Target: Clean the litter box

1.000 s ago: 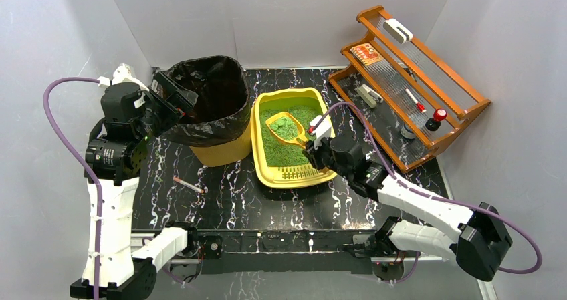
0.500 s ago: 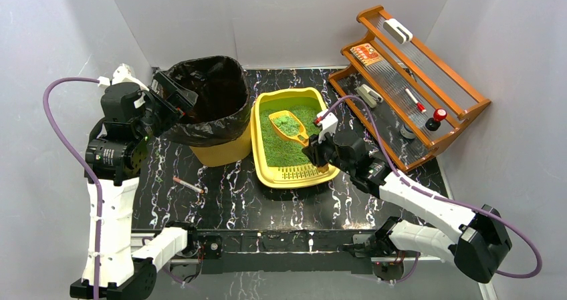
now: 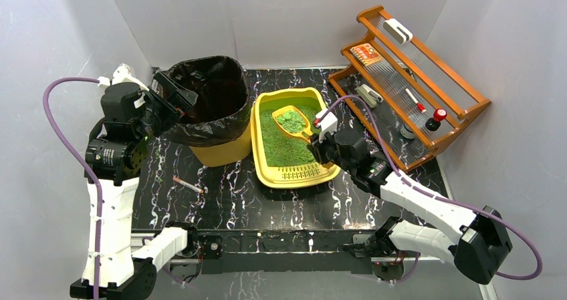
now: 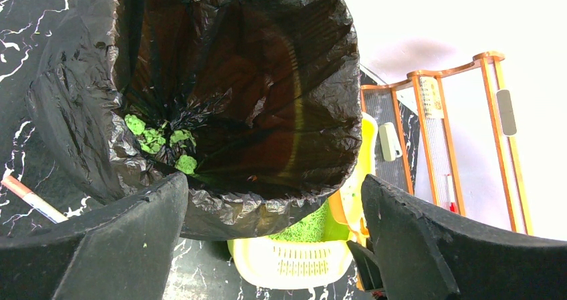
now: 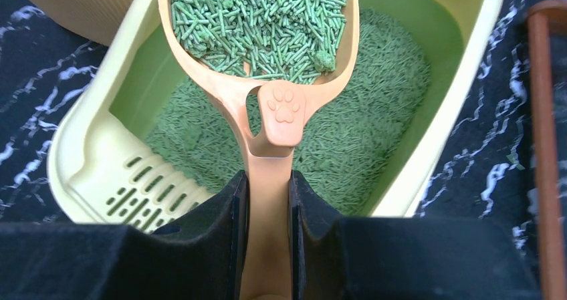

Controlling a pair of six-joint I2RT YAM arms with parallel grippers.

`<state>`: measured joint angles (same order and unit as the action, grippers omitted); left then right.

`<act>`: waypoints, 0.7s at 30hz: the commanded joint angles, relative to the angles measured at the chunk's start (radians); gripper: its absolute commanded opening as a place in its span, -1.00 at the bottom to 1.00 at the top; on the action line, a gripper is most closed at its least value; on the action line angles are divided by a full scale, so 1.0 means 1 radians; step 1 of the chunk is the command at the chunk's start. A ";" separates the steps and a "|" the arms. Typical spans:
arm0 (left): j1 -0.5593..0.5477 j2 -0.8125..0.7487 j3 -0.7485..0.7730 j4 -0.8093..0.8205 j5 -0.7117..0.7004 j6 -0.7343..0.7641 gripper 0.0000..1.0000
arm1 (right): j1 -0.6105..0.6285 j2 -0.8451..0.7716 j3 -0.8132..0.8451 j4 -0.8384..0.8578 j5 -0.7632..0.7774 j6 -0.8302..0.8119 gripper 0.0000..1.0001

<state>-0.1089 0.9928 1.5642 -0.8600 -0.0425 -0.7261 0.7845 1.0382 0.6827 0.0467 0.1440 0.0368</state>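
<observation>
Pellets of green litter fill the orange plastic scoop; my right gripper clamps its handle over the shallow yellow plastic litter box, mid-table beside the black-bagged yellow bin. My left gripper gapes wide at that bin's rim.

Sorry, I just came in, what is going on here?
The right gripper holds an orange scoop by its handle, jaws shut; the scoop is full of green litter, over the yellow litter box. The left gripper hangs with jaws open at the rim of the bin lined with a black bag; a few green clumps lie inside.
</observation>
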 commanded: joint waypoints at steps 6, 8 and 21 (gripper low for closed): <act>-0.005 -0.012 0.008 0.019 0.007 0.001 0.97 | -0.008 -0.091 0.070 0.119 0.081 -0.512 -1.00; -0.005 -0.013 0.003 0.022 0.009 -0.001 0.97 | -0.008 -0.100 0.073 0.139 0.097 -0.617 -1.00; -0.005 -0.005 0.007 0.029 0.010 0.007 0.97 | -0.007 -0.074 0.087 0.162 0.081 -1.091 -1.00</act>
<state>-0.1093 0.9932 1.5639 -0.8593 -0.0402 -0.7261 0.7792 0.9649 0.7055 0.1108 0.2077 -0.8890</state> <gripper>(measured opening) 0.983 0.316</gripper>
